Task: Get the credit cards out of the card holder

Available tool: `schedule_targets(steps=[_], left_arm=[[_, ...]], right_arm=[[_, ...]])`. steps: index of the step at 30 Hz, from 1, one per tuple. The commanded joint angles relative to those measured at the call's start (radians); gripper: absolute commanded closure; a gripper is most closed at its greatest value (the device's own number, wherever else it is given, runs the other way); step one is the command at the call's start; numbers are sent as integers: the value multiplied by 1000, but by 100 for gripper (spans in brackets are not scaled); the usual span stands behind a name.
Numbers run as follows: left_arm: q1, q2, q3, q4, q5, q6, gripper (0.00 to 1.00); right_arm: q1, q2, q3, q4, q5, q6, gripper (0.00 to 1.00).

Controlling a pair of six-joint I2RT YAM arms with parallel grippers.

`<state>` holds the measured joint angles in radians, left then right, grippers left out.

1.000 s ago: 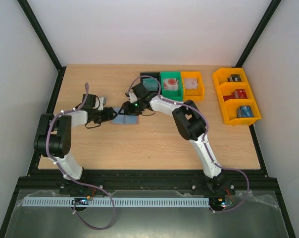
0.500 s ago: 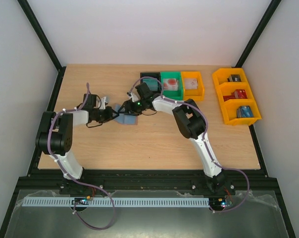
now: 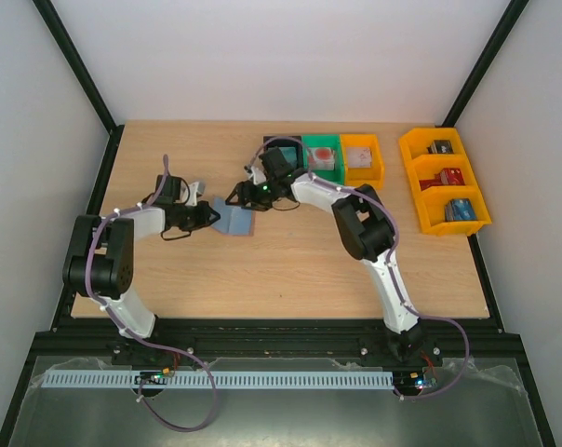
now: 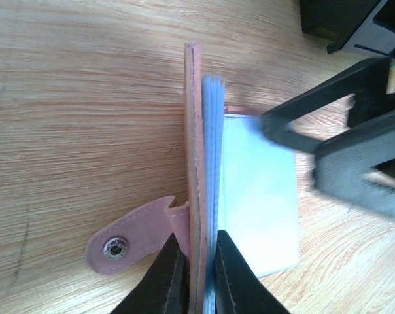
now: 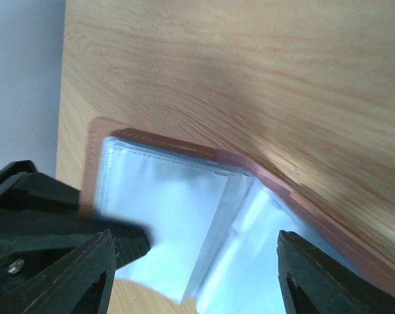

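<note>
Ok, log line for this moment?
left pincer: shut on card holder cover | right pincer: open over clear sleeves | holder: spread open

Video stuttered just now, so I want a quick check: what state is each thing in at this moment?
Holder: open, one cover raised off the table.
Snap tab: undone.
Sleeves: fanned apart, contents unclear.
Left hand: shut on the raised cover.
Right hand: open, over the sleeves, holding nothing.
</note>
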<state>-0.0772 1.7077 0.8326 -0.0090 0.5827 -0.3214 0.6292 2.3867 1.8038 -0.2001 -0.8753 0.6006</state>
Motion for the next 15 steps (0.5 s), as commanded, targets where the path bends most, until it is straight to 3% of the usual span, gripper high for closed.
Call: schedule_targets(steps=[1, 4, 5, 7, 9, 10, 12, 15], left_arm=[[-10, -33, -3, -1, 14, -6, 98], [-17, -31, -2, 0, 21, -6, 98], [-18, -34, -1, -5, 15, -5, 88], [-15, -51, 3, -29, -12, -2, 48], [4, -77, 8, -70, -38, 13, 24], [17, -93, 12, -99, -53, 25, 16], [56, -141, 13, -155, -93, 56, 2], [117, -256, 10, -217, -152, 128, 1]], right_arm=[[-65, -175, -38, -67, 64, -80, 33], [-121, -293, -113, -48, 96, -112, 31], [-143, -338, -140, -42, 119, -128, 29], [-201, -427, -207, -20, 174, -149, 26], [-271, -528, -328, 26, 264, -162, 13], [-315, -597, -378, 57, 296, -159, 2], [-407, -690, -484, 116, 354, -139, 1], [-530, -823, -628, 191, 446, -134, 1]])
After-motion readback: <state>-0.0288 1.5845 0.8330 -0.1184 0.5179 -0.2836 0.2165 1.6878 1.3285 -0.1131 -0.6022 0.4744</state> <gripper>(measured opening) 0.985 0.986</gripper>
